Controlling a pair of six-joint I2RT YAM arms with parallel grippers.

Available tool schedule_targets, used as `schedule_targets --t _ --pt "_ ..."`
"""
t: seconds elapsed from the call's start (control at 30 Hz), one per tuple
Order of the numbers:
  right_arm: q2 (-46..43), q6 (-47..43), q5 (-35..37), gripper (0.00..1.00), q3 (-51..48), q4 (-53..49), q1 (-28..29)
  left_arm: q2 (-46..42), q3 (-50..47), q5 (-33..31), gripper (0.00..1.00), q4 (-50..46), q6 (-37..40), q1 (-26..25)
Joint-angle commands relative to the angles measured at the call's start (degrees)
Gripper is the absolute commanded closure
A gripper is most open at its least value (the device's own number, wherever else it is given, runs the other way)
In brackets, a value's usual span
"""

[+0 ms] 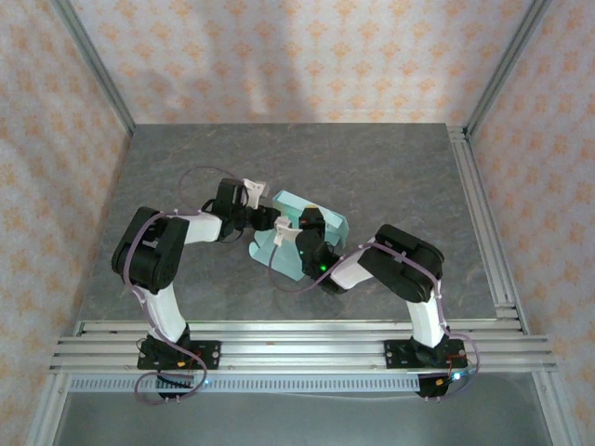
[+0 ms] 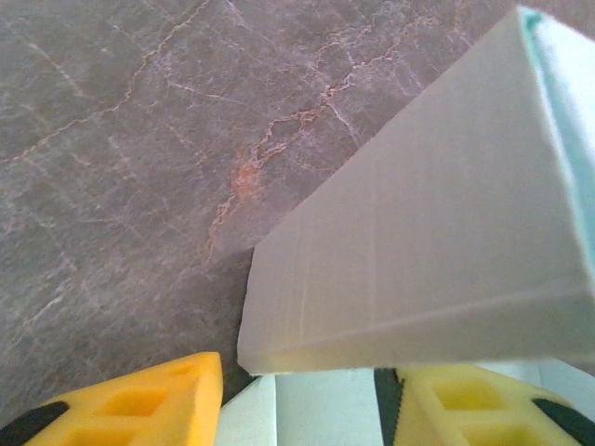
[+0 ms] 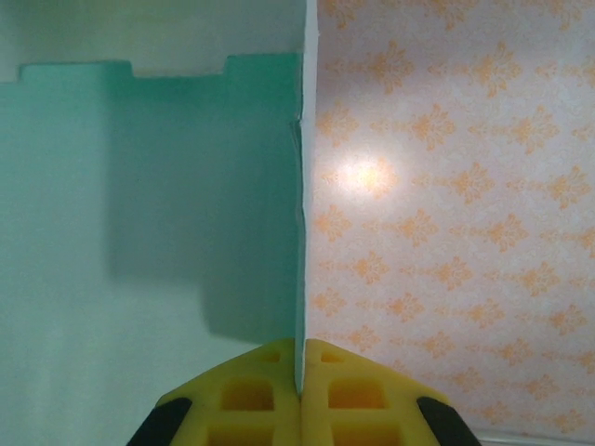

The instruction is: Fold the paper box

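Two claws engaged | paper box (image 1: 327, 223) mid-worktop (image 1: 390, 177), half-formed | right claw (image 3: 302, 372) pinched on an upright panel's edge | left claw (image 2: 297, 395) part-open beside a leaning flap | step, likely: raising walls | next: push flap square, tuck tabs

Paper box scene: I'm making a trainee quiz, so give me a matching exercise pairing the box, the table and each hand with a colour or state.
1 left hand
2 right hand
3 box
4 table

A grey, veined
B shut on the box's edge
C mint green
D fingers apart

Pairs: 1-D, 2-B, 3-C, 4-A
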Motion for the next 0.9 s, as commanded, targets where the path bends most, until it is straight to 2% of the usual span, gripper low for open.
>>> schedule_targets --t 0.0,0.47,0.7,0.87 --pt "-1.7 1.8 -1.6 1.0 0.5 -4.1 0.0 0.9 2.4 1.4 0.55 1.7 0.9 -0.7" --pt "-3.0 6.2 -1.7 1.0 0.8 -9.2 0.1 -0.4 0.9 1.3 0.6 2.1 2.2 -2.2" --pt "-4.0 8.7 -1.8 1.0 1.1 -12.6 0.1 -1.0 1.0 -0.2 0.7 1.6 2.8 -3.0" --pt "-5.6 12.6 -2.3 1.0 1.5 -18.0 0.3 -1.8 0.1 -4.5 0.8 2.0 3.9 -4.0"
